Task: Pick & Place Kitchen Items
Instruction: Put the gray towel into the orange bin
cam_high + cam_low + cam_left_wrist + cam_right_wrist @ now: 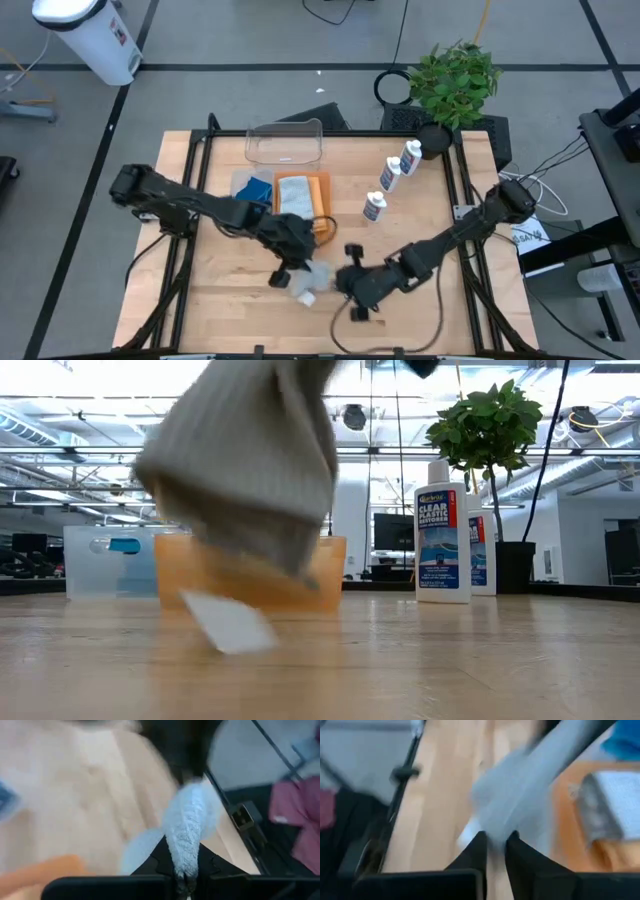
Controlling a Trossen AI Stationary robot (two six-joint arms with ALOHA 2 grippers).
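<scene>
Your left gripper (pixel 297 276) is clamped tight on a grey cloth (pixel 187 827), near the front of the wooden table (pixel 220 300); the left wrist view shows the fabric pinched between the dark fingers (pixel 186 887) and rising out of them. Your right gripper (pixel 340 281) sits just beside it, on the right side of the same cloth. In the right wrist view its fingers (pixel 476 852) stand slightly apart with the pale fabric in the gap, but you can't tell whether they grip it.

The low view gives you what the overhead can't: the cloth hangs in a bunch off the tabletop, blurred, with a pale corner dangling near the wood. From above it's only a pale lump between the two grippers.

Behind the grippers you've got open wood on both sides out to the table's edges. Further back from the left gripper lies the orange tray (pixel 318 200) with a grey folded cloth (pixel 293 195) on top, a blue sponge (pixel 256 189) touching its side. Beyond those stands the clear tub (pixel 285 143). Back from the right gripper, three white bottles (pixel 390 180) run in a diagonal line toward the potted plant (pixel 455 80) past the far corner.
</scene>
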